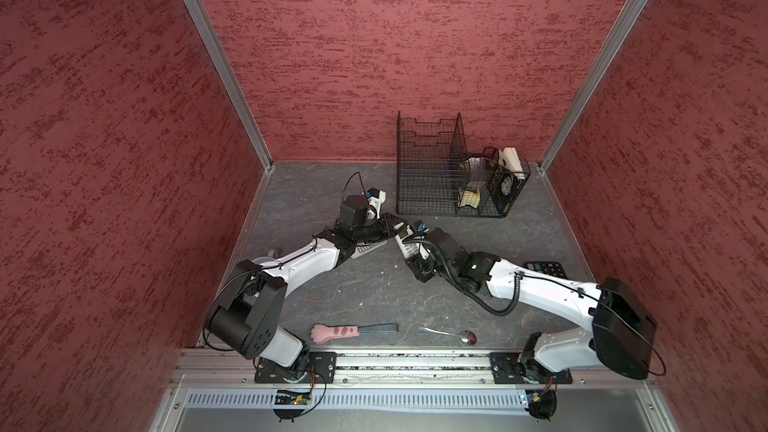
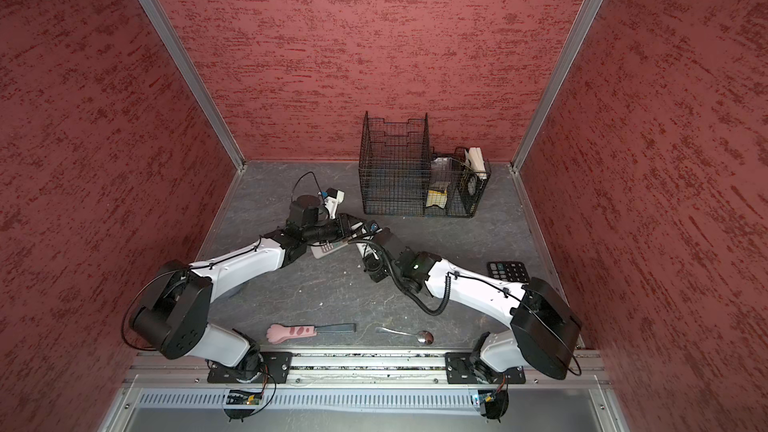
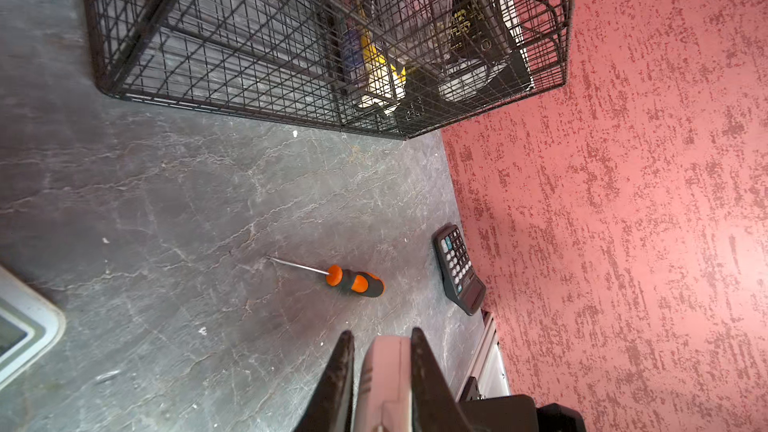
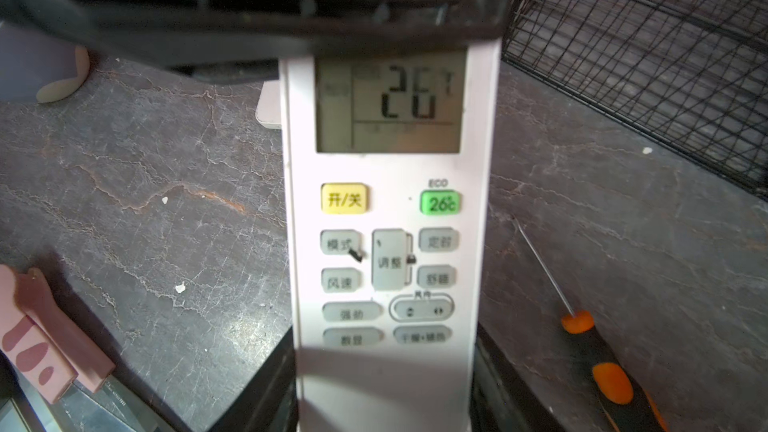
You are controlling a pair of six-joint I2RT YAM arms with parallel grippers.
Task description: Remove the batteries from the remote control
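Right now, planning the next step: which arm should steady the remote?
Left gripper, probably: its jaws are shut on the remote at its display end, so the right gripper could release and work.

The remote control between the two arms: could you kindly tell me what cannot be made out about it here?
- No batteries show in any view: the right wrist view gives only the button face of the remote control, its back turned away.
- In both top views it is tiny, largely covered by the wrists.
- Left wrist view: the left pincer clamps its end; the rest is cut off by the edge.
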